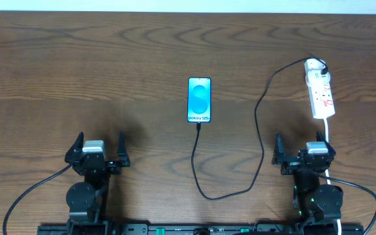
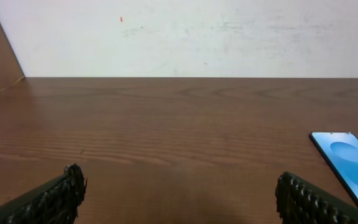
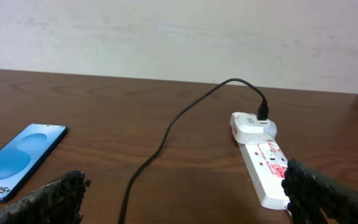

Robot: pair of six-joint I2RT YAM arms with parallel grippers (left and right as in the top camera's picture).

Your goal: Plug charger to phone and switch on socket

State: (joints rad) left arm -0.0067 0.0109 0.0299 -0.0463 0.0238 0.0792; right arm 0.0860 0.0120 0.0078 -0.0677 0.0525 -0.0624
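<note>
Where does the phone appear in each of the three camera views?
Overhead: the phone lies mid-table, screen up.
Left wrist: the phone sits at the lower right edge, partly cut off.
Right wrist: the phone lies at lower left, partly cut off.
Shared landmark: the brown wooden table beneath it, in all three.

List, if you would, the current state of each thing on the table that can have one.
Phone: flat, face up, screen lit.
Power strip: switch position too small to tell.
White adapter: sitting at the power strip's far end.
Charger cable: one end plugged into the white adapter; free end at the phone's lower edge, insertion unclear.
Left pincer: open, empty.
Right pincer: open, empty.
</note>
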